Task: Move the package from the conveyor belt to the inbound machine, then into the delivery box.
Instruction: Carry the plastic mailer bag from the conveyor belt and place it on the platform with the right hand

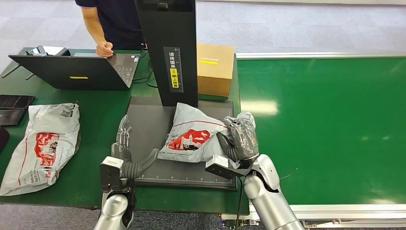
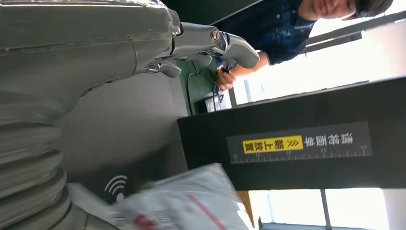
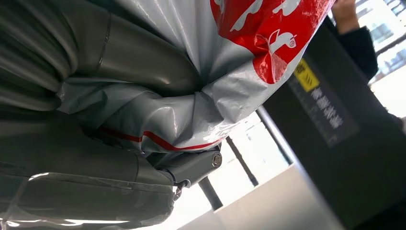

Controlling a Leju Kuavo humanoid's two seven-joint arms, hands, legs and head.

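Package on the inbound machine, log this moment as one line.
package: on inbound machine | right hand: grips its bunched edge | left hand: open, beside it | second package: on table | delivery box: unreached

Floor: grey carpet tiles lie beyond the tables.
Table: a green-topped table carries an open black laptop and a cardboard box.
Person: someone in a dark top stands behind the laptop.
Windows: bright daylight comes through tall panes.
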